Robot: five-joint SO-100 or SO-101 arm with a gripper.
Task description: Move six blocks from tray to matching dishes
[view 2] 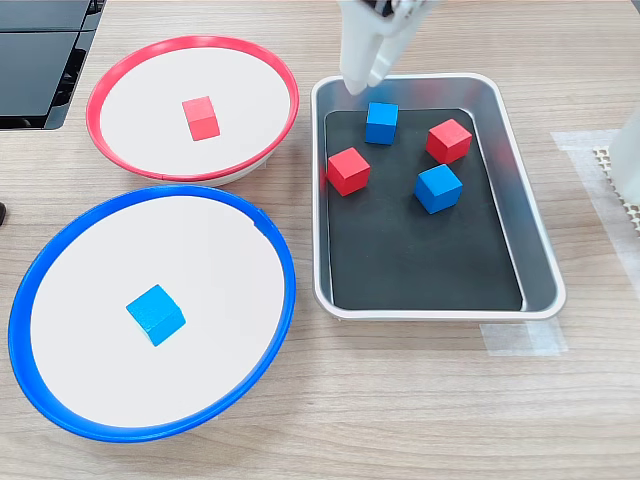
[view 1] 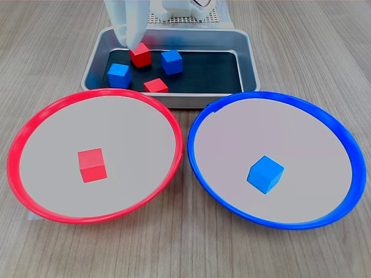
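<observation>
The red-rimmed dish holds one red block. One blue block lies in the blue-rimmed dish. In the silver tray lie two blue blocks and two red blocks. My white gripper hangs over the tray's far end in the first exterior view, above a red block. It holds nothing. Its fingertips are close together, and I cannot make out a gap.
The arm's white base stands behind the tray in the first exterior view. A black object lies at the second exterior view's upper left, beside the red-rimmed dish. Bare wooden tabletop surrounds the dishes.
</observation>
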